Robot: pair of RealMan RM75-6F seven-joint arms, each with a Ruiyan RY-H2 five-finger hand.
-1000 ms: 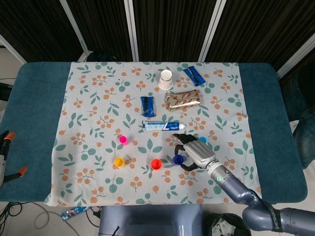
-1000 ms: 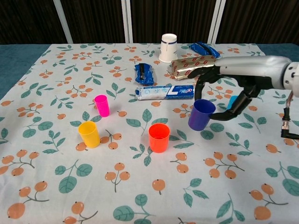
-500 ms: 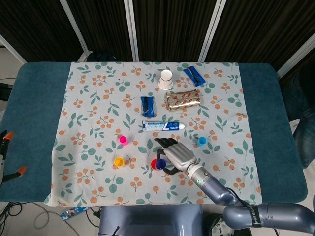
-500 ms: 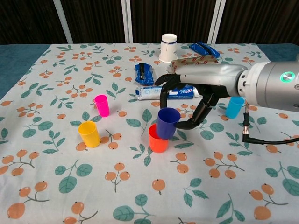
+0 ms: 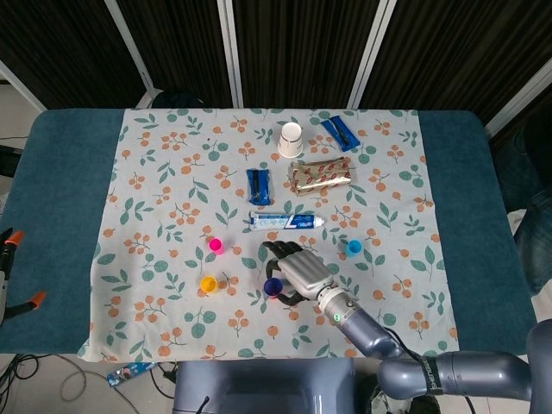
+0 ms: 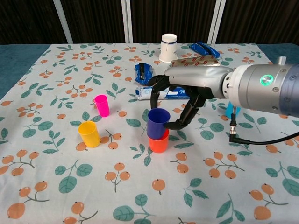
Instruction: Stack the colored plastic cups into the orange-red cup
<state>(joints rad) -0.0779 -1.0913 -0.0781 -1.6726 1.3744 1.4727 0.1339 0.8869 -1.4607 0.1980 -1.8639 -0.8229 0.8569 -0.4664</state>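
Over the orange-red cup, the right hand pinches the blue cup between curled fingers; released crooked, it could jam or tip both.

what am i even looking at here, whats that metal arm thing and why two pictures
It is a robot arm ending in a mechanical right hand. One picture looks down from the robot's head, the other from its chest. On the floral tablecloth stand small cups. The hand holds a dark blue cup set into the top of the orange-red cup. A yellow cup, pink cup and light blue cup wait nearby. Behind lie a toothpaste tube, snack packets and a white paper cup.
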